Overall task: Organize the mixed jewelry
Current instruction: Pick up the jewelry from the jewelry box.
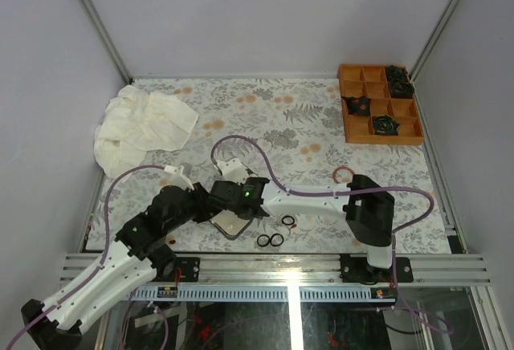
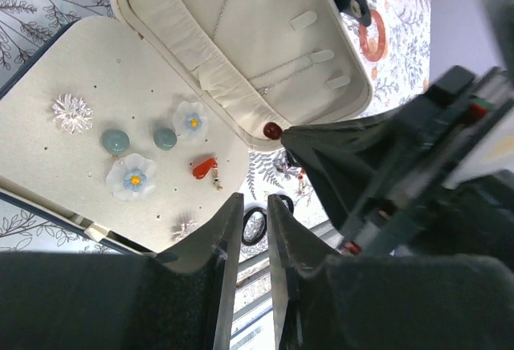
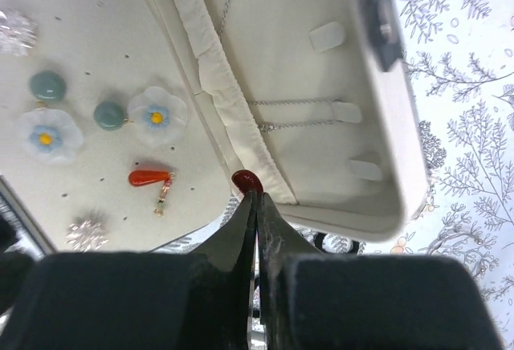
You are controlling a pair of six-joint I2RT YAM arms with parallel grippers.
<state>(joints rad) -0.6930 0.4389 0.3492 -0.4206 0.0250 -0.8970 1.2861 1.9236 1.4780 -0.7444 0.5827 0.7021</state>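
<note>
Right jaws clamped on red bead [image 3: 246,180] at hinge fold of cream case [image 3: 281,45]; red drop earring [image 3: 148,178] at bead's 9 o'clock. Left jaws slightly apart, empty, black ring [image 2: 255,225] showing between.

L gripper [image 2: 255,202] & R gripper [image 3: 255,197], pinching red bit [image 3: 245,180], are crowding over case [image 2: 72,189]; black rings [image 1: 271,240] lying just R of it.

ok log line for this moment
right gripper: shut on red bead at open case edge | left gripper: open, empty | black rings: on table

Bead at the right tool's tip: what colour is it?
The bead is dark red; right wrist view shows it best.
</note>
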